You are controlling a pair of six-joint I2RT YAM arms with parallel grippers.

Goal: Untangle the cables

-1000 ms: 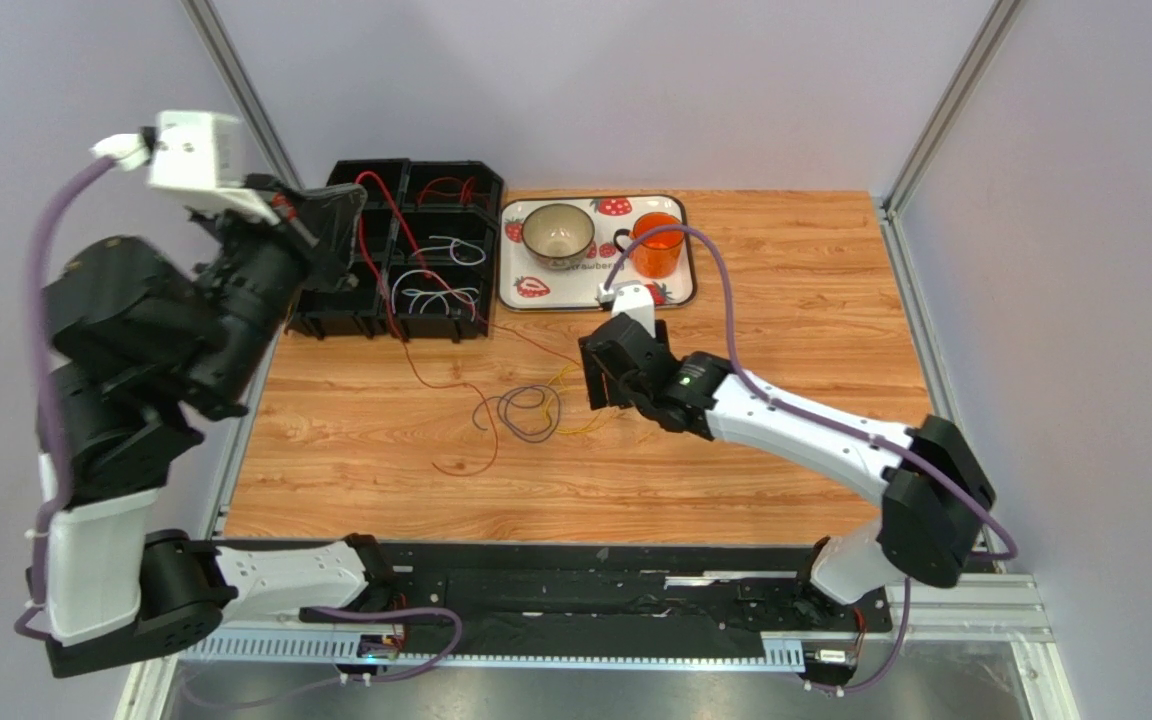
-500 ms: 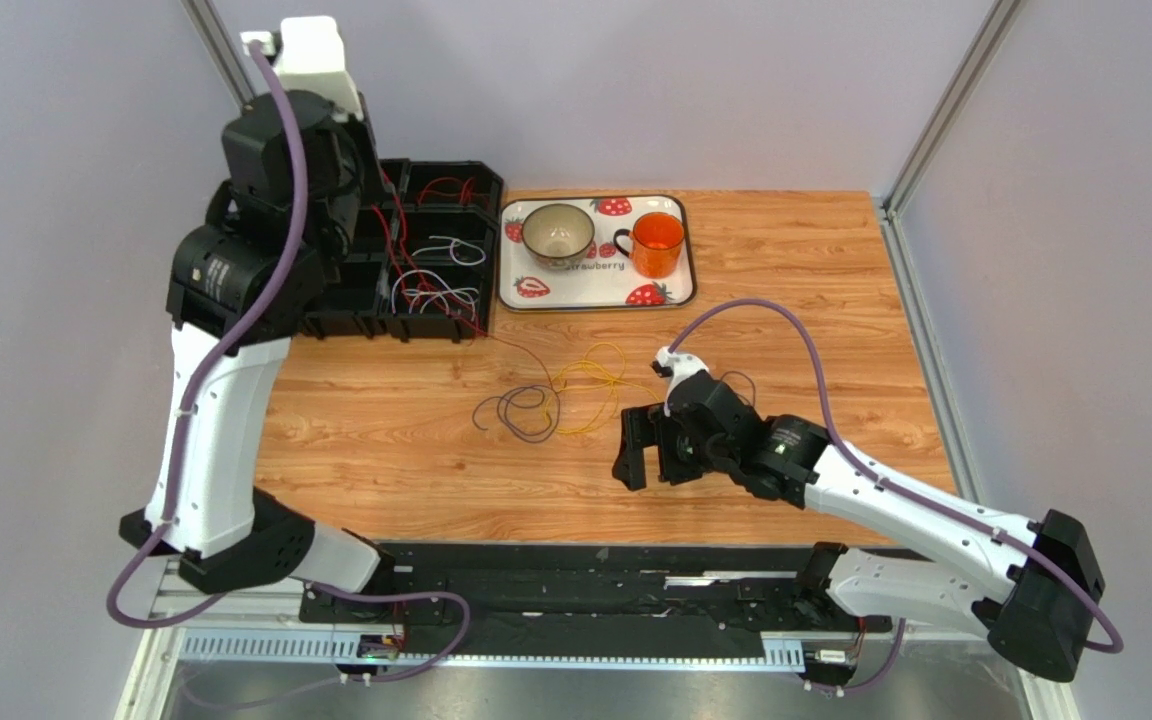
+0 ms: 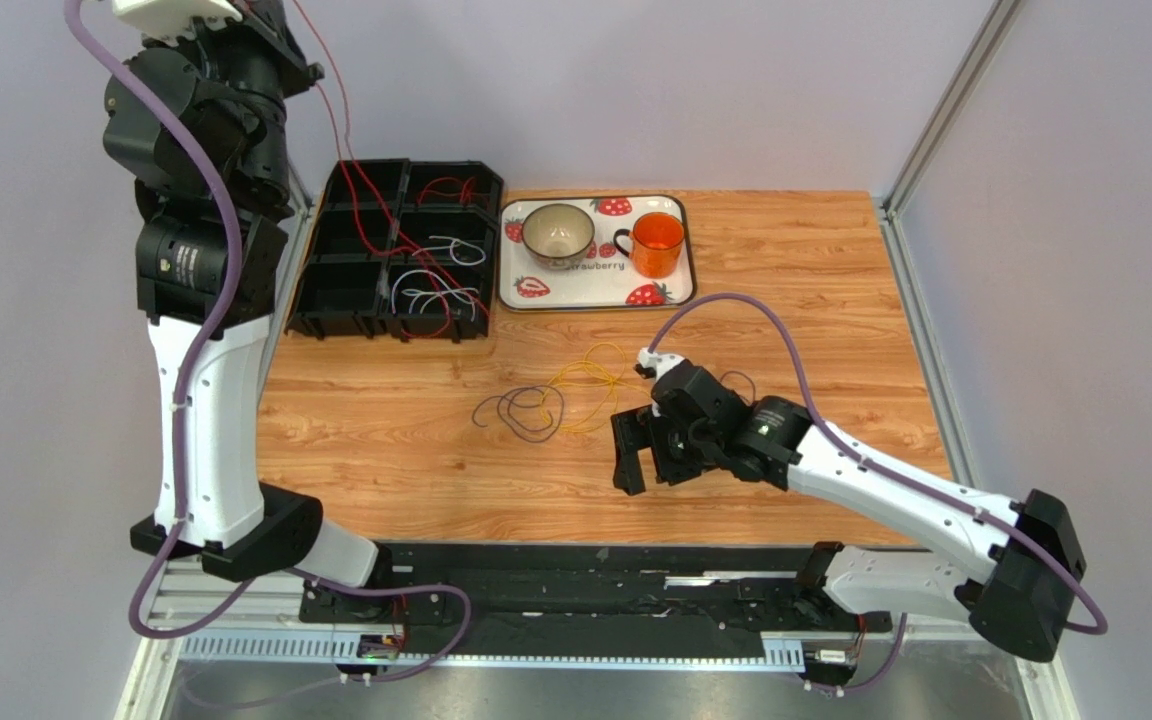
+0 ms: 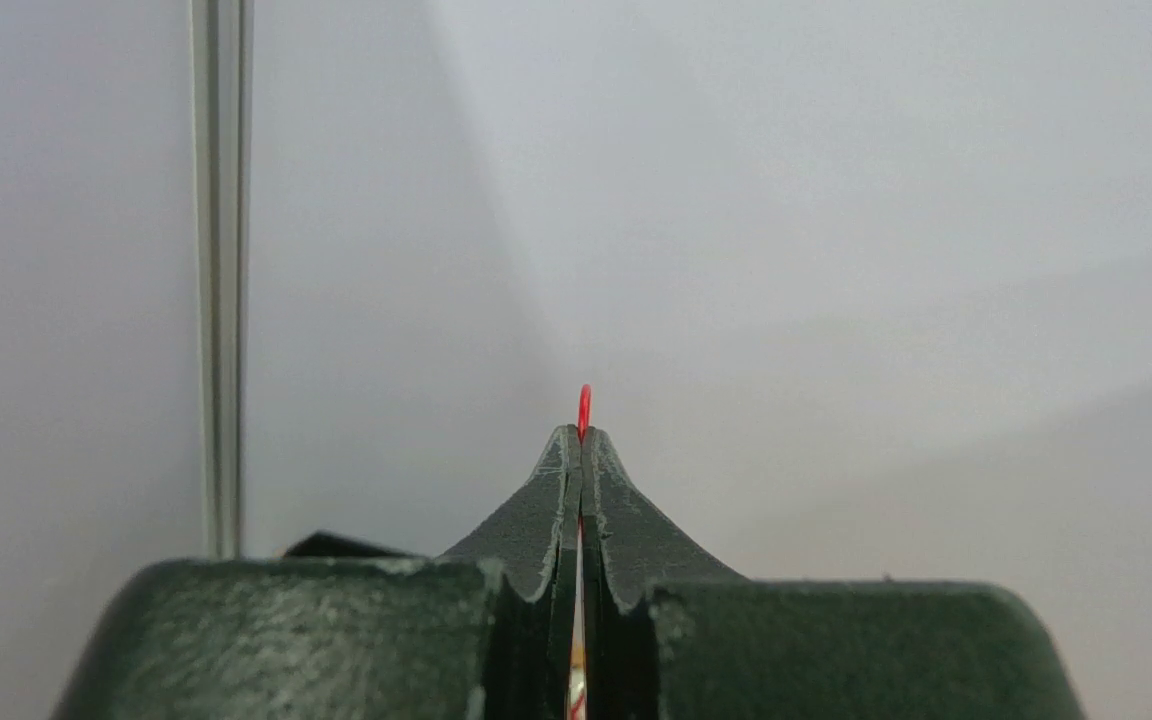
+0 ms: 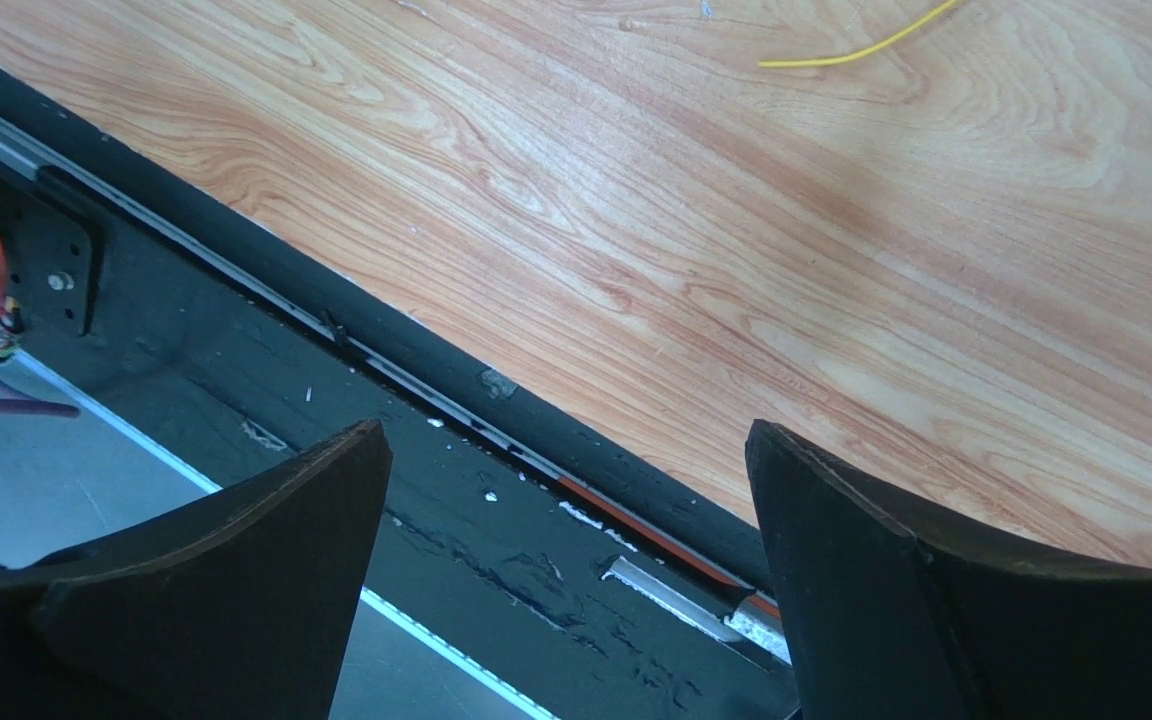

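Observation:
High at the back left, my left gripper (image 3: 270,18) (image 4: 582,443) is shut on a red cable (image 4: 584,402), whose tip pokes out above the fingertips. The red cable (image 3: 339,143) hangs from there down into the black bin (image 3: 330,293). A dark purple cable (image 3: 531,410) lies coiled on the table, with a yellow cable (image 3: 593,372) (image 5: 868,50) beside it. My right gripper (image 3: 630,458) (image 5: 567,435) is open with nothing between its fingers, low over the table's near edge, right of those cables and apart from them.
The bin's compartments hold white cables (image 3: 440,293) and red ones (image 3: 450,189). A strawberry tray (image 3: 582,273) behind carries a bowl (image 3: 557,231) and an orange cup (image 3: 659,243). A black rail (image 5: 432,450) runs along the near table edge.
My left arm has swung up and back, lifting the red cable off the table. My right gripper has opened and pulled back from the cables toward the near edge.

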